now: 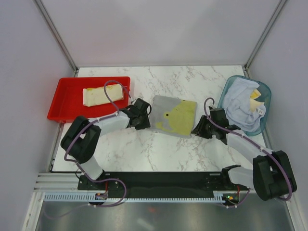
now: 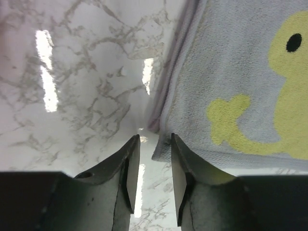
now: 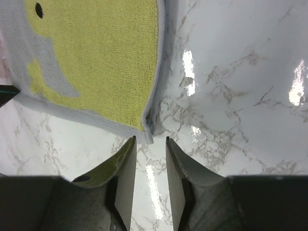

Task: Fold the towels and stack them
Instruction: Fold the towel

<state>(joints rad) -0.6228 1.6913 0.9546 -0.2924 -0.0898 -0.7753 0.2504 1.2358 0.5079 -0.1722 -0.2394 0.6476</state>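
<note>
Top view: a white marble table point(image 1: 159, 154) seen from above, with my two arms reaching in from the near edge. A grey towel with a yellow duck point(image 1: 174, 116) lies flat at the middle of the table. My left gripper point(image 1: 146, 117) sits low at the towel's left edge. My right gripper point(image 1: 196, 128) sits low at its near right corner. To the left, a red tray point(image 1: 62, 103) holds a folded pale yellow towel point(image 1: 105, 95). To the right, a teal basket point(image 1: 263, 122) holds a loose heap of pale towels point(image 1: 239, 103). From this height I cannot tell how wide either pair of jaws stands.

Left wrist view: my left gripper point(image 2: 155, 163) points mostly down at the tabletop. Its two dark fingers point(image 2: 129, 168) are parted by a narrow gap, with bare marble showing between them and nothing pinched. The duck towel point(image 2: 240, 86) fills the upper right. Its nearest corner lies on the table just ahead of my fingertips, a little toward the right-hand finger of this view. I cannot tell whether it touches.

Right wrist view: my right gripper point(image 3: 150, 159) also has its fingers point(image 3: 126, 168) slightly parted, holding nothing, marble visible in the gap. The duck towel point(image 3: 96, 62) fills the upper left, its yellow patch uppermost. Its corner points down toward the gap, just beyond my fingertips.
</note>
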